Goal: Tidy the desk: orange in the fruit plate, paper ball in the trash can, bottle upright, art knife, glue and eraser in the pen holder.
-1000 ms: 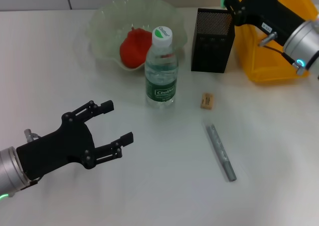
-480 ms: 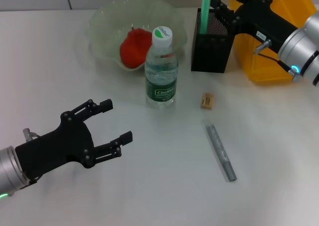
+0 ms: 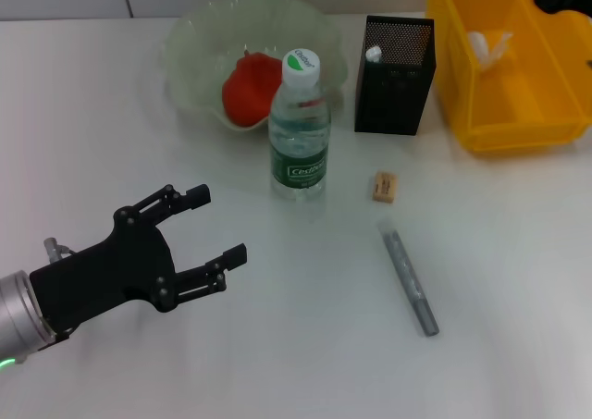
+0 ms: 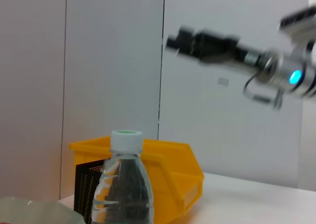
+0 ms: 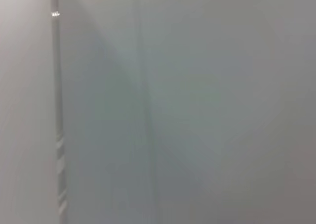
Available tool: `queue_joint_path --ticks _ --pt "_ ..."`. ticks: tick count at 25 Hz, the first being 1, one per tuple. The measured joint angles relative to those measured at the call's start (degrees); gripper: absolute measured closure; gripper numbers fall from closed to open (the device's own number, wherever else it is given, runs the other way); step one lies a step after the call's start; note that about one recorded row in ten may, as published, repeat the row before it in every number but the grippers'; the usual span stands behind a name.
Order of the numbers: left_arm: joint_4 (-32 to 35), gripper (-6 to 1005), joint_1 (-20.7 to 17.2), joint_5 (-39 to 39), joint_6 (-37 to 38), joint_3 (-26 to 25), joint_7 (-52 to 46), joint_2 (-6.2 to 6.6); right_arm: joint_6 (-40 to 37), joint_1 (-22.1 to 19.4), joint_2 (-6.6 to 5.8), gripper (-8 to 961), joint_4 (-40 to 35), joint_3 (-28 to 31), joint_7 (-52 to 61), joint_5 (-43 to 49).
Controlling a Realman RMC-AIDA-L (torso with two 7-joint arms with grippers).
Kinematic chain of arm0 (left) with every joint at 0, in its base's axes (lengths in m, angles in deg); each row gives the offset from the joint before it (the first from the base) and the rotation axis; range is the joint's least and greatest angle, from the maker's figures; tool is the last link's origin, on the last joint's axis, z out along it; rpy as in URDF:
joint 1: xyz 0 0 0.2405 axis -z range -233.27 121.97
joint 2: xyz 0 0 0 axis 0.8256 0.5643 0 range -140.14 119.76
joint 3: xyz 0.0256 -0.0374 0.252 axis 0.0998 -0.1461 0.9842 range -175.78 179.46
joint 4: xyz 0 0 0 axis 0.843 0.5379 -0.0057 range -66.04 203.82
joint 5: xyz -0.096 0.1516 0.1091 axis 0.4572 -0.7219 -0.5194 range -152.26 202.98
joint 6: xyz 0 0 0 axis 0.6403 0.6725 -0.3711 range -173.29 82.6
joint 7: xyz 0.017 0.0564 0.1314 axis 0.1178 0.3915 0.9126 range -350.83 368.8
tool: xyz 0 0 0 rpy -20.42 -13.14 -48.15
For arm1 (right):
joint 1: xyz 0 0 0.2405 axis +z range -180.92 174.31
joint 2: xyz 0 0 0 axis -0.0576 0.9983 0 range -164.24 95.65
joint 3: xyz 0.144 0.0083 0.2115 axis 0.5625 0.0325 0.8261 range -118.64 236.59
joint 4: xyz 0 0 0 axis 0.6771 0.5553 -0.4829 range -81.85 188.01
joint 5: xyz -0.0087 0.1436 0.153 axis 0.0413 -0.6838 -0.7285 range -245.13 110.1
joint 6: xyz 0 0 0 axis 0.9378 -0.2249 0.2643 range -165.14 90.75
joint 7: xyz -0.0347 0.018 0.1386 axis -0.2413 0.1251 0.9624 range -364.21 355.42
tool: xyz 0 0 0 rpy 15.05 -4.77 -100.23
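The orange (image 3: 248, 88) lies in the pale green fruit plate (image 3: 194, 40). In front of the plate the bottle (image 3: 299, 128) stands upright. The black mesh pen holder (image 3: 395, 67) has the glue's white end (image 3: 373, 55) showing inside it. On the table lie the tan eraser (image 3: 385, 186) and the grey art knife (image 3: 410, 282). The paper ball (image 3: 486, 44) rests in the yellow trash can (image 3: 518, 128). My left gripper (image 3: 220, 223) hovers open and empty at the front left. The right gripper (image 4: 180, 38) is raised high at the far right, almost out of the head view.
The left wrist view shows the bottle (image 4: 126, 184), the trash can (image 4: 173, 172) and the pen holder (image 4: 88, 189) in front of a grey wall. The right wrist view shows only wall.
The right arm has lifted away from above the pen holder, up and to the right. The green glue stick it held half a second ago now sits in the holder. The left arm has not moved.
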Motion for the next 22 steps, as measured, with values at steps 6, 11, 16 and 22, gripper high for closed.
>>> queue_joint_path --ticks 6,11,16,22 --pt "0.0 147 0.15 0.0 -0.07 0.17 -0.4 0.08 -7.47 2.83 -0.43 252 -32.08 7.0 49.39 46.66" --pt "0.0 147 0.3 -0.01 -0.08 0.21 -0.44 -0.01 -29.48 17.89 -0.56 172 -37.38 6.97 80.49 80.76" --pt "0.0 146 0.55 -0.01 -0.08 0.22 -0.48 -0.01 -32.35 25.47 -0.26 122 -28.37 -2.66 86.71 93.69" --pt "0.0 146 0.59 0.0 -0.08 0.22 -0.5 -0.01 -24.54 28.62 -0.18 115 -17.04 -10.41 87.4 95.7"
